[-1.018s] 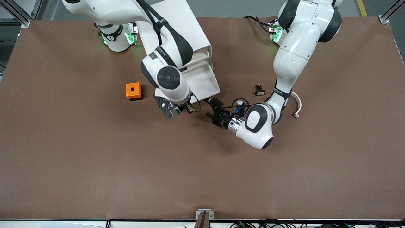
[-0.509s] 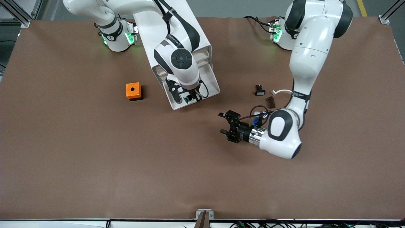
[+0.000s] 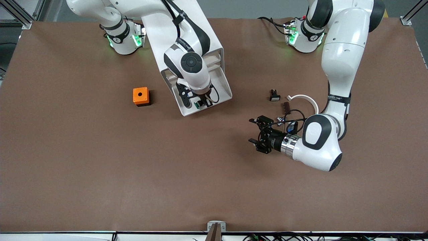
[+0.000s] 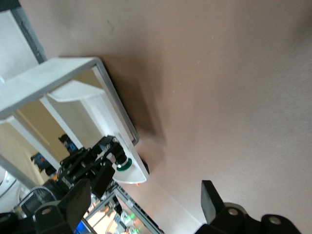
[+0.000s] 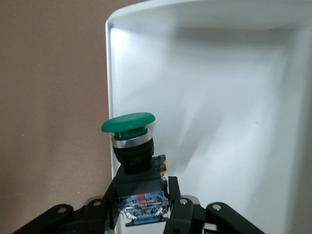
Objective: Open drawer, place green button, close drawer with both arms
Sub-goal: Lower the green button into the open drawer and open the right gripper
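The drawer (image 3: 219, 87) of the white cabinet (image 3: 187, 36) stands pulled out toward the front camera. My right gripper (image 3: 198, 103) hangs over the drawer's front corner, shut on the black-blue body of the button (image 3: 197, 105). In the right wrist view the button's green cap (image 5: 129, 124) sits just above the drawer's side rim (image 5: 108, 87), with the right gripper (image 5: 142, 197) clamped below it. My left gripper (image 3: 255, 131) is open and holds nothing, high over bare table toward the left arm's end. The left wrist view shows the left gripper (image 4: 144, 204), the drawer (image 4: 114, 117) and the button (image 4: 122, 165).
An orange box (image 3: 141, 96) with a round hole sits beside the drawer, toward the right arm's end. Near the left arm lie a black-and-white switch part (image 3: 275, 96), a small brown strip (image 3: 286, 107) and a white curved piece (image 3: 306, 99).
My right gripper carried the button from above the table in front of the drawer down over the drawer's front corner. My left gripper drew away from the drawer toward the left arm's end.
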